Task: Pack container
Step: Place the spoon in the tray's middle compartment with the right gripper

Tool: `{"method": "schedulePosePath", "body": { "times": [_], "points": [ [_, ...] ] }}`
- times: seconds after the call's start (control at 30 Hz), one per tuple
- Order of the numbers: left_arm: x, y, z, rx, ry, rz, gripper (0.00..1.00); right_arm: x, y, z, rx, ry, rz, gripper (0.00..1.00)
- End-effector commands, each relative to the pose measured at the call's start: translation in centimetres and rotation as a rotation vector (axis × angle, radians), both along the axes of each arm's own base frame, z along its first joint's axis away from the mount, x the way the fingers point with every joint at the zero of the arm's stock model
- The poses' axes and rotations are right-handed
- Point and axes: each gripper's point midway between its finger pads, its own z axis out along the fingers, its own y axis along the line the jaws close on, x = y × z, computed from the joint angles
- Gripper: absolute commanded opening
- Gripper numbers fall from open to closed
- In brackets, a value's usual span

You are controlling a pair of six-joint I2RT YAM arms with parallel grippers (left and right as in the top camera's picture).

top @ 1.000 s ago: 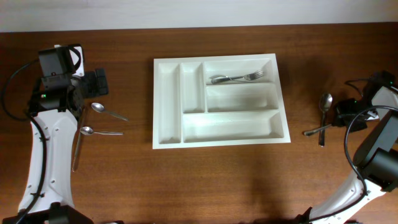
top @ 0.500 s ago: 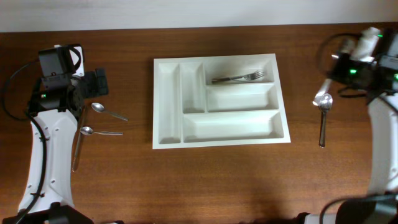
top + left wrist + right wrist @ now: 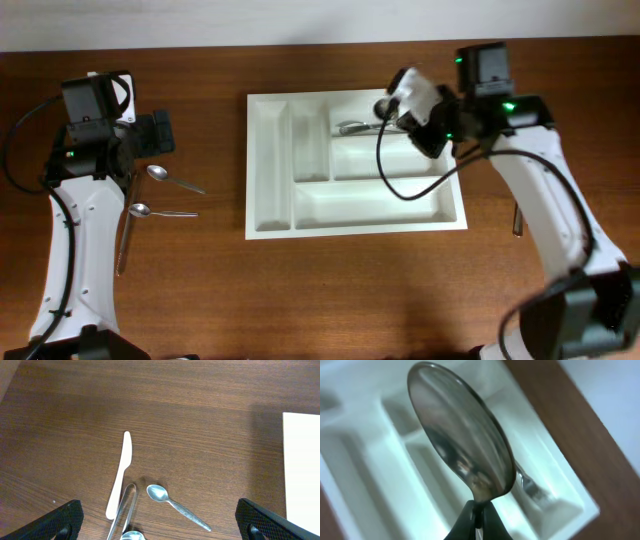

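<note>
Right claw on spoon; fork partly hidden

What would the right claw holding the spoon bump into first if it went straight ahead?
Probably the white cutlery tray, around the top long compartment where a fork lies; its spoon would touch first. Depth is unclear.

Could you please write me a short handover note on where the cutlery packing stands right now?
The left tool is open and empty, above the table left of the tray.
The right tool is shut on a large spoon, held over the tray's top long compartment.
Done: one fork lies in that compartment.
Left: place the held spoon. Then pack the small spoon, second small spoon and knife by the left arm, and one more utensil by the right arm.
</note>
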Motion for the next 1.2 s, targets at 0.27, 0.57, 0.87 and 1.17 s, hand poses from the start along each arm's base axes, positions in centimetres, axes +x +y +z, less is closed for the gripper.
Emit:
{"method": "schedulePosePath", "body": {
  "times": [0.27, 0.57, 0.87, 1.17],
  "points": [
    [0.4, 0.2, 0.8, 0.019, -0.014, -0.009, 0.99, 4.7, -0.2, -9.5, -0.285, -0.184, 0.446, 0.04],
    [0.4, 0.2, 0.8, 0.019, -0.015, -0.009, 0.99, 2.6, 0.1, -10.8, -0.244, -0.053, 0.408, 0.04],
    [0.4, 0.2, 0.8, 0.019, -0.014, -0.01, 0.99, 0.6, 0.6, -12.1, -0.314, 0.079, 0.33, 0.04],
    [0.4, 0.2, 0.8, 0.019, -0.015, -0.009, 0.99, 2.2, 0.8, -7.9, -0.201, 0.102, 0.009, 0.99]
  ]
}}
